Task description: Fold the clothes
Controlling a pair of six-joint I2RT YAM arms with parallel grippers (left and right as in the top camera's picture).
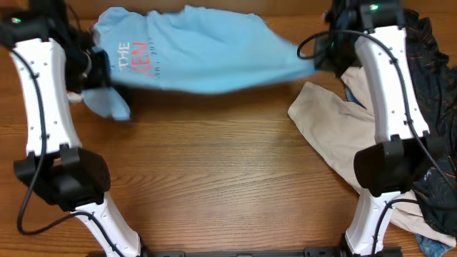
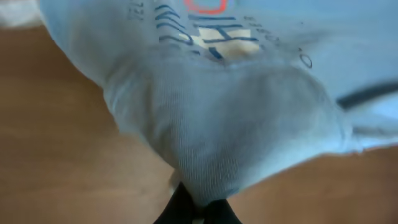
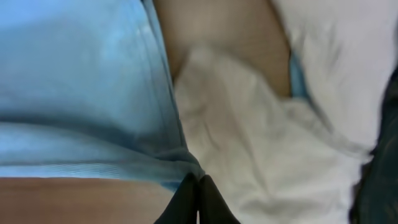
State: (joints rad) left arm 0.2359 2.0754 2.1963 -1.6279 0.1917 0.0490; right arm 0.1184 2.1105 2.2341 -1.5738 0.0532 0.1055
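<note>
Both grippers are clamped tight here. The left gripper (image 2: 196, 208) has its jaws pinched shut on a bunch of the blue T-shirt (image 1: 207, 53), with cloth swelling out from the fingertips. The right gripper (image 3: 198, 186) is nipped shut on the shirt's hem.

The shirt is strung between them, its long axis running side to side. It begins over the far corner of the cream garment (image 1: 328, 121) and stretches well away to that garment's left, the lettering out at the far end. One sleeve droops there too.

What matters is the right end: the cream garment lies directly beneath and beside those fingers. I'd say that corner must travel away from the cream garment before it goes down on the table (image 1: 214, 178). The black garment (image 1: 435, 71) sits on the cream garment's other side, out of play. Neither arm is nearer, since each holds one end, so they'll likely have to move as a pair.
</note>
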